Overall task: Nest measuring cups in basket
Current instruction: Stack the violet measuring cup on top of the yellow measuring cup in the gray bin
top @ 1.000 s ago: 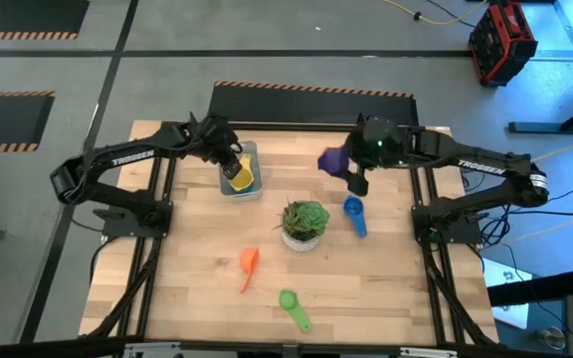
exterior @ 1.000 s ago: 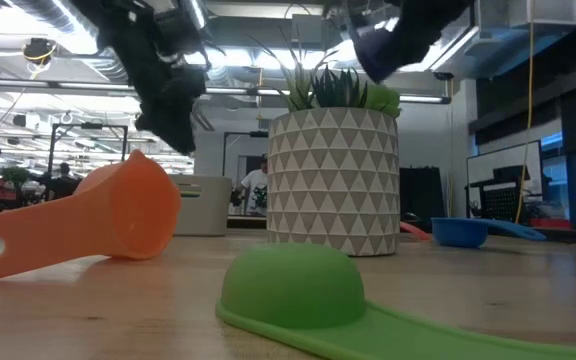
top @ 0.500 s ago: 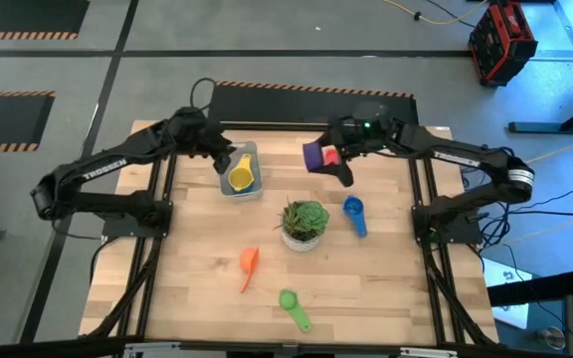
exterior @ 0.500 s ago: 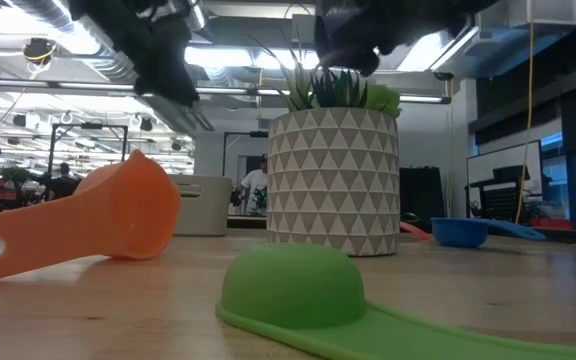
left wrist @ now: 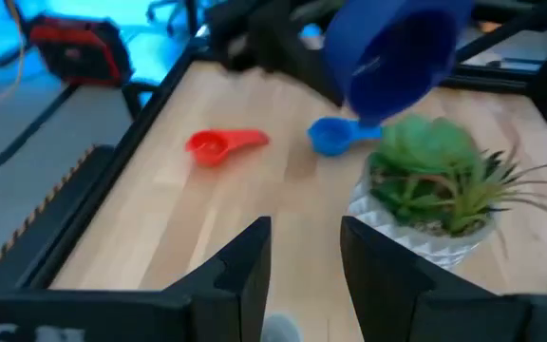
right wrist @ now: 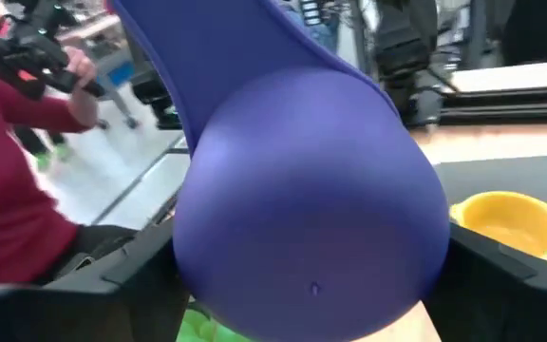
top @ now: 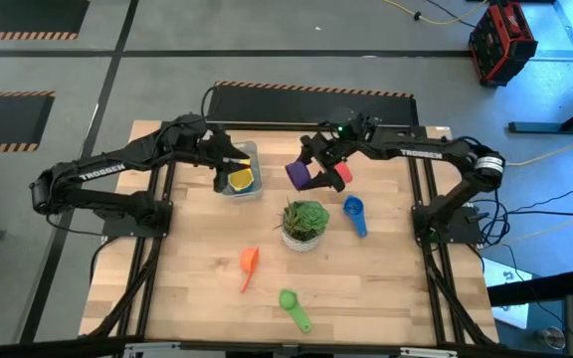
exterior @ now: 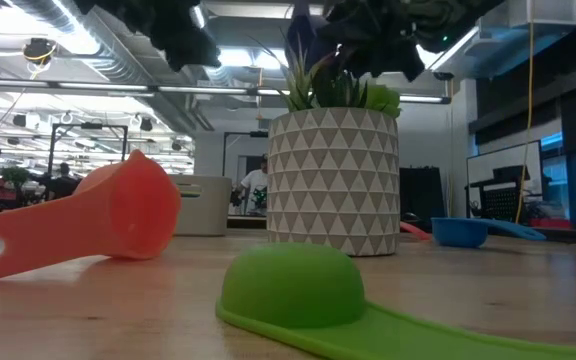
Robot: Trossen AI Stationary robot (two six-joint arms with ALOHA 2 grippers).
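Gripping the purple measuring cup [top: 299, 173], the right gripper [top: 315, 169] holds it above the table between the basket [top: 248, 153] and the potted plant [top: 305, 223]. The yellow cup [top: 240, 180] sits inside the basket. Beside the basket, the left gripper [top: 229, 162] hangs with fingers [left wrist: 238, 275] parted and empty.

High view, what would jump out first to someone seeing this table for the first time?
Probably the purple cup carried in the right gripper above the table, between the basket and the potted plant. A yellow cup lies in the basket, with the left gripper beside it. Orange, green and blue cups lie scattered around the plant.
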